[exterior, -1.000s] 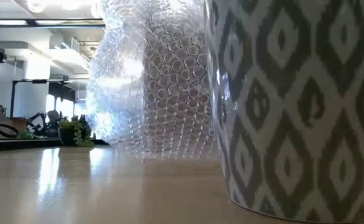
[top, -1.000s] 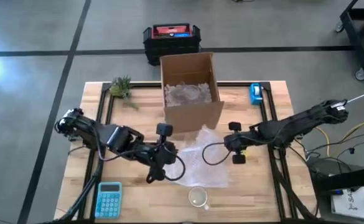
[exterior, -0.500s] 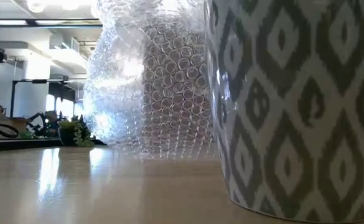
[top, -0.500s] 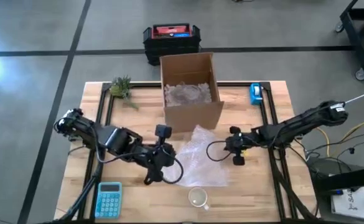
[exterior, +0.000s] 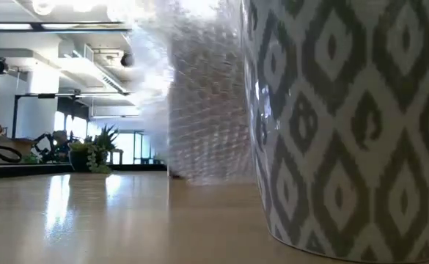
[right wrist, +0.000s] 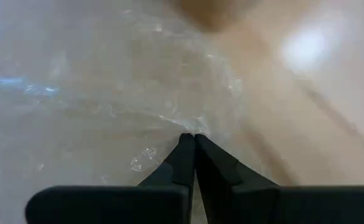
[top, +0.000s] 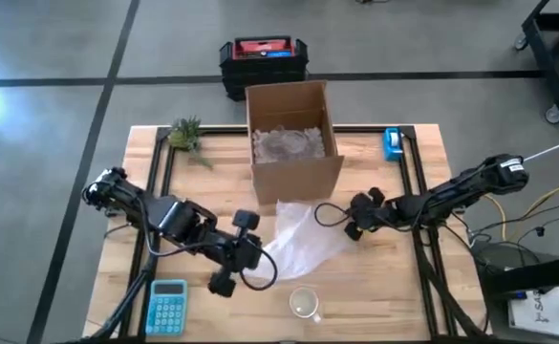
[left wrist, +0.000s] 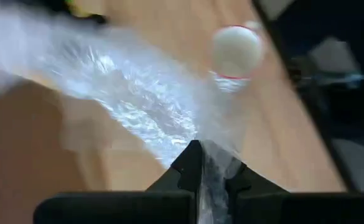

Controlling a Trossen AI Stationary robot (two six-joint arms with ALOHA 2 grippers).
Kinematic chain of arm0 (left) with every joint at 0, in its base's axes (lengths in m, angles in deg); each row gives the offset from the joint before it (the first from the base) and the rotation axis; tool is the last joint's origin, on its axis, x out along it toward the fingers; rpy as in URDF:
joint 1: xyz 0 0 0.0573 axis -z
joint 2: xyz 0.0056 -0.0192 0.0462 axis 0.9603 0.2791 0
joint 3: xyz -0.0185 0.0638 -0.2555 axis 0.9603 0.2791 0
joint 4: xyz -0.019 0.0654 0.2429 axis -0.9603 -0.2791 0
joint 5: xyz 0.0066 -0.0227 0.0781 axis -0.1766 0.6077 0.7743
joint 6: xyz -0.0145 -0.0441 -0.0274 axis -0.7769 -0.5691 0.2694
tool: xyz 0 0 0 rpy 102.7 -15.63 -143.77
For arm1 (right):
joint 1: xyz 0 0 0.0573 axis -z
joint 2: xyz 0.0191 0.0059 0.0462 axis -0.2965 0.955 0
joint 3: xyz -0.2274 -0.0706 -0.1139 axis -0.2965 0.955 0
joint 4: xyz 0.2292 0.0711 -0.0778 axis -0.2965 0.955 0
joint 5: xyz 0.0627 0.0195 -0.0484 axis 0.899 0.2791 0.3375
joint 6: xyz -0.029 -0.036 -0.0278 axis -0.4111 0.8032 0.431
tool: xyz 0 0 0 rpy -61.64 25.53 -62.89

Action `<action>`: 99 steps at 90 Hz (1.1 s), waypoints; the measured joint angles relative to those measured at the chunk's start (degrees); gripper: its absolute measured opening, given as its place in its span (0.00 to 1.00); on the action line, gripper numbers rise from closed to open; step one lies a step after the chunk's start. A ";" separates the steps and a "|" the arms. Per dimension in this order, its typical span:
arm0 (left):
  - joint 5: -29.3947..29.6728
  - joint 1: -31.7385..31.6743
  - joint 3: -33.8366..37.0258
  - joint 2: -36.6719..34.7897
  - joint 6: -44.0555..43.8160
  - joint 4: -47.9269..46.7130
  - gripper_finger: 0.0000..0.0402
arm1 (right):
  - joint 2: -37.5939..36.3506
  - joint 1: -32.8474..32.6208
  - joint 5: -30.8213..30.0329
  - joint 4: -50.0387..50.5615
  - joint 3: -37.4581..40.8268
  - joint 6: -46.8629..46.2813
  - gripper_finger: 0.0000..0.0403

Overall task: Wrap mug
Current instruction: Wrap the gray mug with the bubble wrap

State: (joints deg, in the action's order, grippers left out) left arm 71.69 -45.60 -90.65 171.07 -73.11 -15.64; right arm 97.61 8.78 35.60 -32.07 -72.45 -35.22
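On the worktop (top: 155, 153), seen from above, the left gripper (top: 246, 260) and the right gripper (top: 348, 222) each clamp one end of the bubble wrap sheet (top: 298, 234), which is stretched between them. The mug (top: 305, 303) stands apart from both jaws, near the front edge, still bare. A cardboard box (top: 293, 139) stands behind the sheet, and a calculator (top: 167, 306) lies beside the left arm.

From table height, the patterned mug (exterior: 346, 125) fills the right side, and the wrap (exterior: 207, 95) hangs behind it without touching it.

Past the left wrist, the jaws are closed on a corner of the wrap (left wrist: 144, 93), and the mug (left wrist: 236, 53) stands just beyond the sheet.

Past the right wrist, the jaws are together on the film (right wrist: 138, 99).

I judge that wrapping is not yet begun: the sheet is only lifted, and it must first go under or around the mug.
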 joint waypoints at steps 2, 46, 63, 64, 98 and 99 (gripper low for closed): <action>-0.77 0.17 0.19 0.00 -0.87 -0.47 0.00 | -0.26 0.00 -0.31 1.22 0.00 -0.83 0.00; -6.56 2.00 13.75 -0.34 -18.01 -12.26 0.00 | -6.01 -0.09 -0.32 10.10 -4.05 1.24 0.00; -5.14 2.00 18.29 -0.72 -23.16 -11.62 0.01 | -6.12 -0.09 -0.58 9.64 -6.30 4.19 0.00; -5.12 2.00 18.44 -0.72 -23.35 -11.58 0.01 | -6.12 -0.09 -0.59 9.53 -6.34 4.28 0.00; -11.24 2.13 17.72 -1.00 -26.71 -15.56 0.40 | -6.18 -0.09 0.20 9.46 -6.23 2.55 0.00; -11.60 2.13 17.52 -1.06 -26.94 -15.77 0.41 | -6.18 -0.10 0.58 9.53 -6.33 2.75 0.00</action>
State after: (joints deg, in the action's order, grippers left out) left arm 60.09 -43.47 -73.13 170.00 -100.05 -31.41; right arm 91.43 8.67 36.17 -22.54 -78.78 -32.47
